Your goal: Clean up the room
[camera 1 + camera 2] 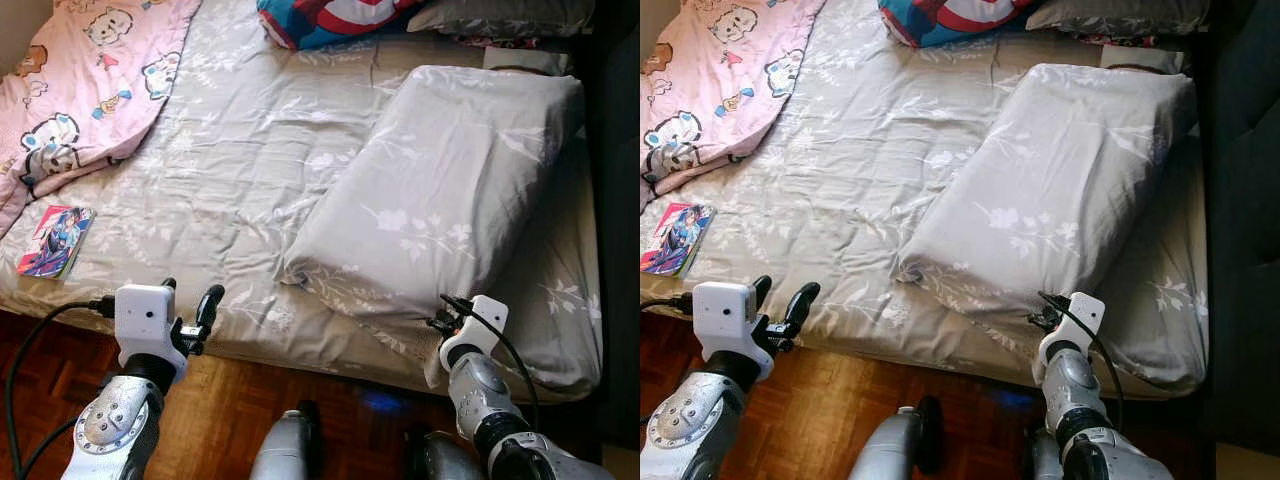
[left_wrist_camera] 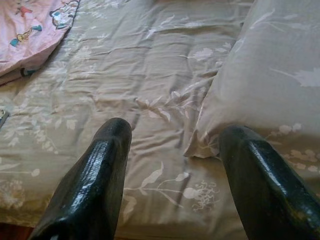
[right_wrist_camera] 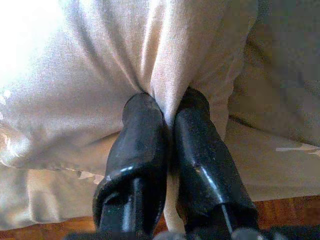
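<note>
Two pincers working: my right pincer (image 3: 167, 145) is pinching the pillow (image 1: 440, 190) edge to drag it; left pincer (image 2: 175, 165) is hovering released over the bed (image 1: 230, 150).

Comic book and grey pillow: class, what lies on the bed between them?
Bare grey floral sheet lies between the comic book and pillow, as the left eye view shows.

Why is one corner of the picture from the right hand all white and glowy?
In the right wrist view, strong light washes out the pillow at that corner; the right hand pinching the fabric stays dark and shiny. The left wrist view is evenly lit, with soft glints on the left hand.
</note>
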{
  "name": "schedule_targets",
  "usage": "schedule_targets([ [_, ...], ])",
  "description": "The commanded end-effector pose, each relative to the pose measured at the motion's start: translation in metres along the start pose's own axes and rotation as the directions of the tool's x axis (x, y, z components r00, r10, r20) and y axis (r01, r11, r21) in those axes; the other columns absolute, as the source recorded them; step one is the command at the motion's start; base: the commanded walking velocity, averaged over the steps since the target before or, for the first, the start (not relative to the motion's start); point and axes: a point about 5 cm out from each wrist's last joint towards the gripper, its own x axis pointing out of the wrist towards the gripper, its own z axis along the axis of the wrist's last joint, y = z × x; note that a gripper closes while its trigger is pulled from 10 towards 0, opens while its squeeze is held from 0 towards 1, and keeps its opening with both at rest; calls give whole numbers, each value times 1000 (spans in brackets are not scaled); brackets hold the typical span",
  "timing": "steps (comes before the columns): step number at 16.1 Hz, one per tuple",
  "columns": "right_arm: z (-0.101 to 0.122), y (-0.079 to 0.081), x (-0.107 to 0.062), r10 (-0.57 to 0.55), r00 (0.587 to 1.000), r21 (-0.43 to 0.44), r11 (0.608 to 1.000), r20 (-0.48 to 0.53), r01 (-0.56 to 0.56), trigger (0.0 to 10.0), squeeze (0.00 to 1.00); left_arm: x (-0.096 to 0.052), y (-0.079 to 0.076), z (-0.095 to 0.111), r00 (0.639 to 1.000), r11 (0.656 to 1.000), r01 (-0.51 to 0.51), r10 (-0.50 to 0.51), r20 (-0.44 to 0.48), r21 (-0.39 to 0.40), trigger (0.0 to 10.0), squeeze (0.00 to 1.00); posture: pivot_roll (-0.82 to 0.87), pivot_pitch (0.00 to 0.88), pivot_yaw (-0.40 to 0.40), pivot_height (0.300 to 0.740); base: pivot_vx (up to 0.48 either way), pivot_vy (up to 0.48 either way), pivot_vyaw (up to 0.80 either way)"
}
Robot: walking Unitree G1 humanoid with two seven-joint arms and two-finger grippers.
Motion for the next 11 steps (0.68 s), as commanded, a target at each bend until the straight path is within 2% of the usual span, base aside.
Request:
schedule_targets([
  [1, -19, -4, -5, -23, 997, -14, 1000, -76, 22, 0, 0, -3, 2, -10, 999, 1000, -16, 16, -36, 13, 10000, 0, 347, 374, 165, 704, 0, 0, 0],
  [5, -1, -18, -2, -61, 998, -20, 998, -8, 61, 0, 0, 6, -1, -15, 999, 1000, -17, 17, -34, 6, 10000, 0, 289, 351, 138, 704, 0, 0, 0],
  [8, 21, -42, -2, -108, 990, -15, 994, 92, 110, 0, 0, 18, -4, -20, 1000, 1000, -19, 19, -20, -13, 10000, 0, 218, 319, 102, 704, 0, 0, 0],
  [9, 23, -45, -3, -116, 988, -17, 993, 99, 118, 0, 0, 20, -4, -21, 1000, 1000, -19, 18, -20, -15, 10000, 0, 211, 317, 99, 704, 0, 0, 0],
  [11, 33, -69, -8, -174, 973, -18, 984, 149, 179, 0, 0, 26, -7, -25, 1000, 999, -25, 25, -6, -31, 10000, 0, 178, 292, 74, 704, 0, 0, 0],
])
